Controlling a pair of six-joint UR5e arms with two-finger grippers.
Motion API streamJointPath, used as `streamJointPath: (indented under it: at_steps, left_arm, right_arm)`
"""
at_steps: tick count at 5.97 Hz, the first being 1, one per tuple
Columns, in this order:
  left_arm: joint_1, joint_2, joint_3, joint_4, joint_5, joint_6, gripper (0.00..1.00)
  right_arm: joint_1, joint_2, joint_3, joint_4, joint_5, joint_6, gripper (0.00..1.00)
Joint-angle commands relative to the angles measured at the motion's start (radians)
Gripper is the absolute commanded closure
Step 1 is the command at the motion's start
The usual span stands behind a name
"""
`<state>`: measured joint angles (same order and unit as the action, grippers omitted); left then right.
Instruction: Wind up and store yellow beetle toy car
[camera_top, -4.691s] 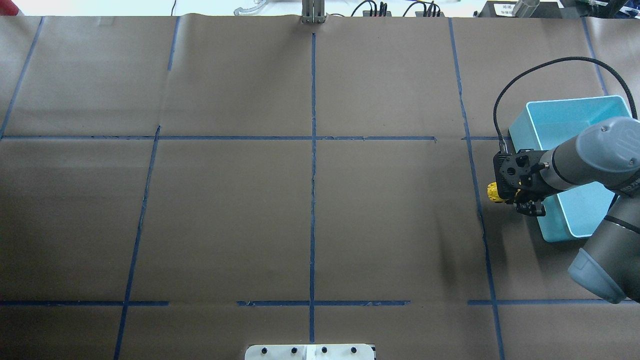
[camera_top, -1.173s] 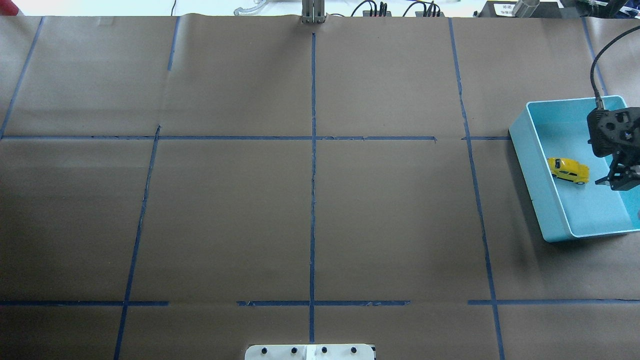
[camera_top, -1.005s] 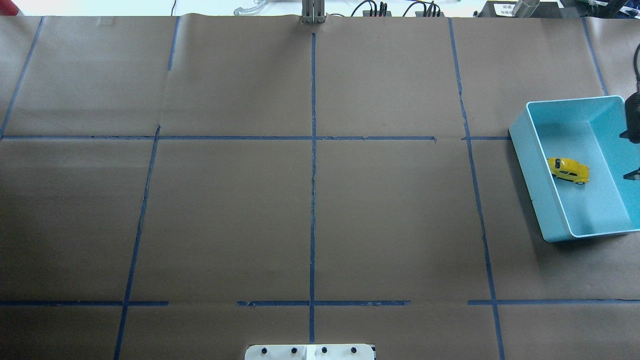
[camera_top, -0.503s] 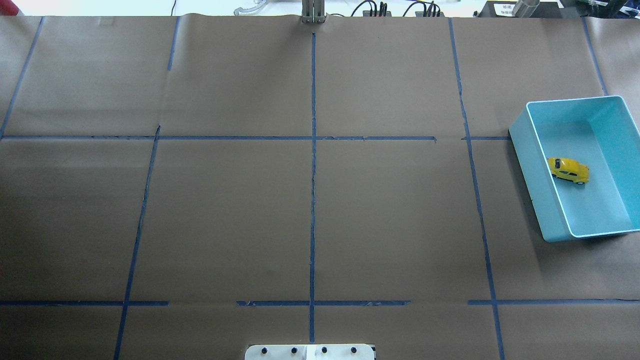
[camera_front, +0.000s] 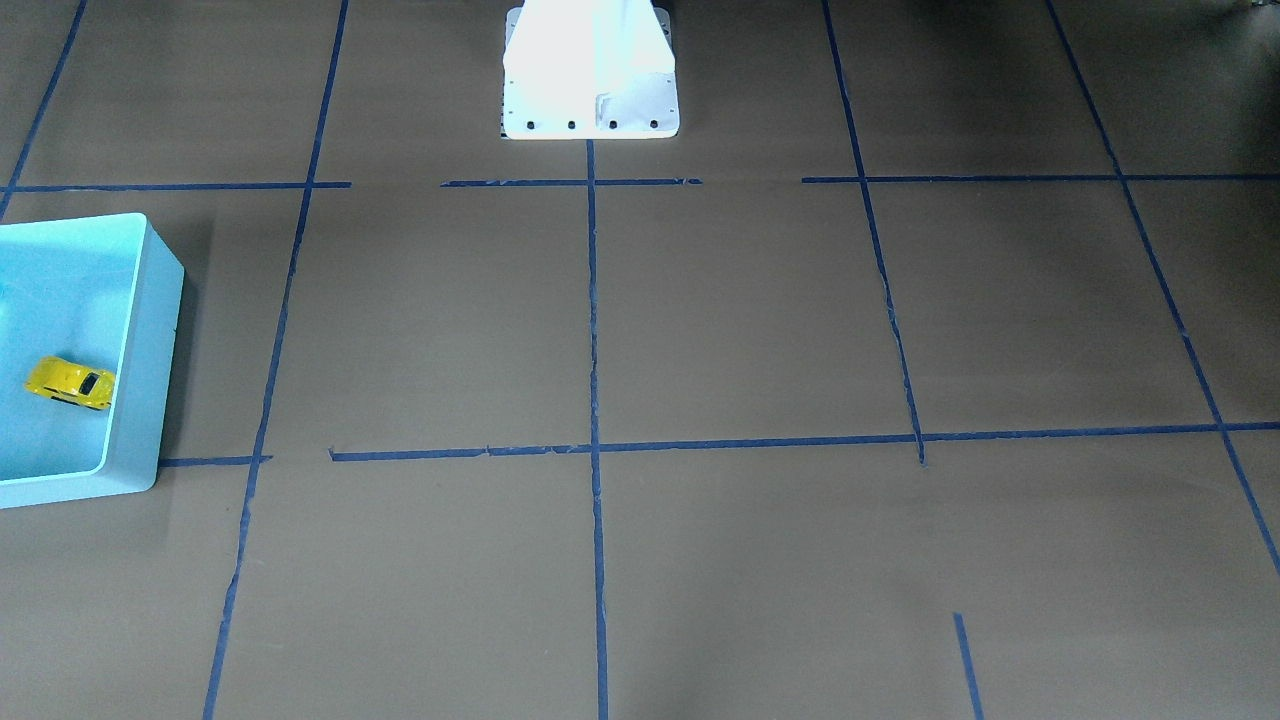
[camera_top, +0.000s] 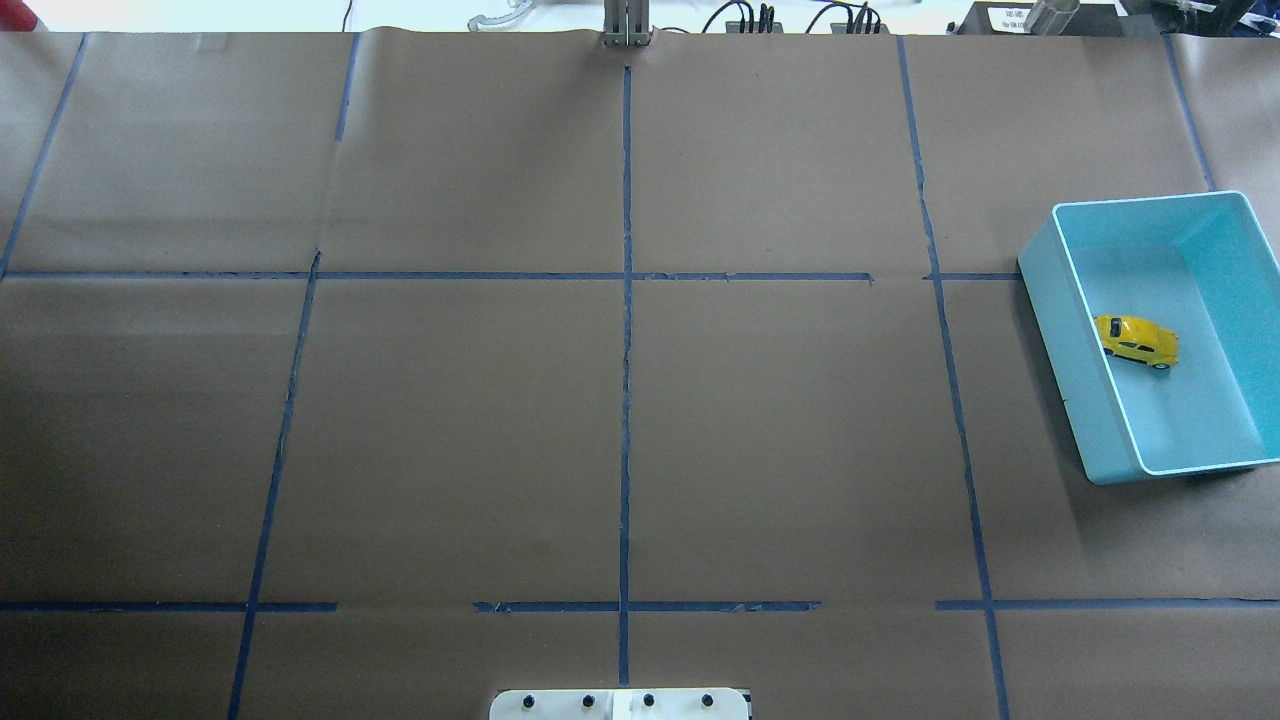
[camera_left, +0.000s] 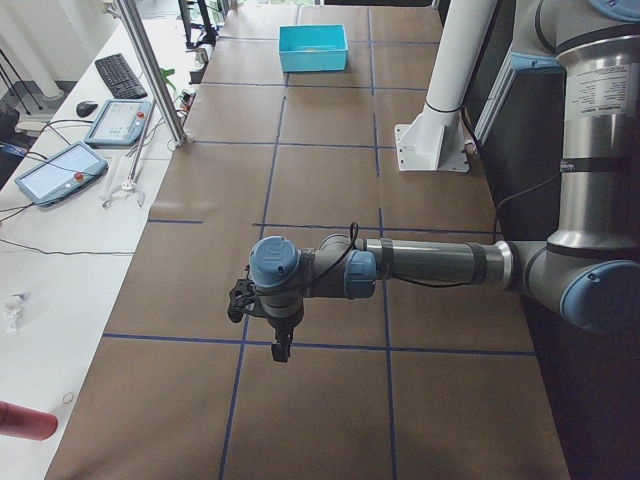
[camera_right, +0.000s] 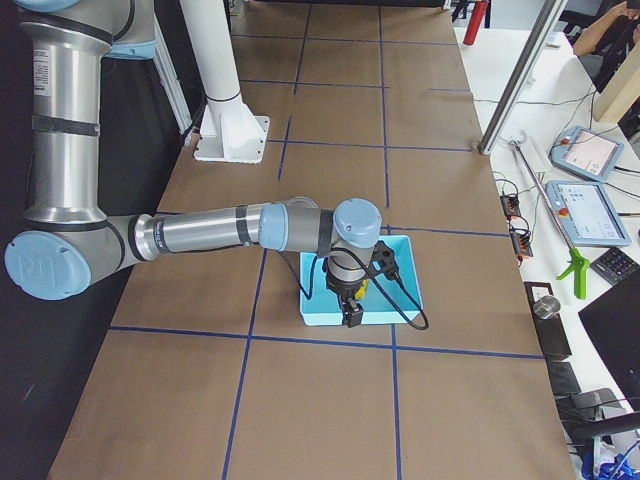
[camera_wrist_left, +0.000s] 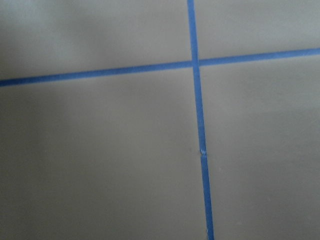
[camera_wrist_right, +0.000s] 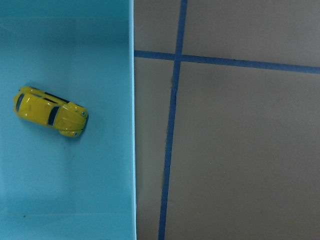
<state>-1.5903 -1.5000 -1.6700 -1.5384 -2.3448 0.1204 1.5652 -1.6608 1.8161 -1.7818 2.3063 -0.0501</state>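
Observation:
The yellow beetle toy car (camera_top: 1137, 341) lies inside the light blue bin (camera_top: 1060, 330) at the table's right, near the bin's left wall. It also shows in the front-facing view (camera_front: 70, 383) and the right wrist view (camera_wrist_right: 50, 112), free of any gripper. My right gripper (camera_right: 347, 312) hangs over the bin (camera_right: 405, 270) in the exterior right view only, so I cannot tell if it is open. My left gripper (camera_left: 283, 345) hangs above bare brown paper in the exterior left view only, and I cannot tell its state either.
Brown paper with a blue tape grid covers the table. The white robot base (camera_top: 620, 705) stands at the near edge. A metal post (camera_top: 627, 25) and cables stand along the far edge. Tablets (camera_left: 60, 170) lie on a side table.
The right gripper, which earlier held the car beside the bin, has let it go in the bin and left the overhead view to the right. The car has stayed still since then.

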Motion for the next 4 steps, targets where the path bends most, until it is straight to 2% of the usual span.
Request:
streamJointPath:
  at_steps: [1,2,4]
  left_arm:
    - [0.001,-0.002,0.007,-0.002,-0.001,0.004,0.0]
    - [0.001,-0.002,0.013,-0.002,0.001,0.007,0.0]
    - [0.001,0.004,0.021,0.001,0.001,0.004,0.0]
  right_arm:
    - [0.013,0.001,0.005,0.048,-0.018,0.355,0.0]
    - [0.021,-0.002,0.006,0.074,-0.021,0.416,0.0]
    - [0.021,-0.016,-0.01,0.119,-0.039,0.408,0.0]
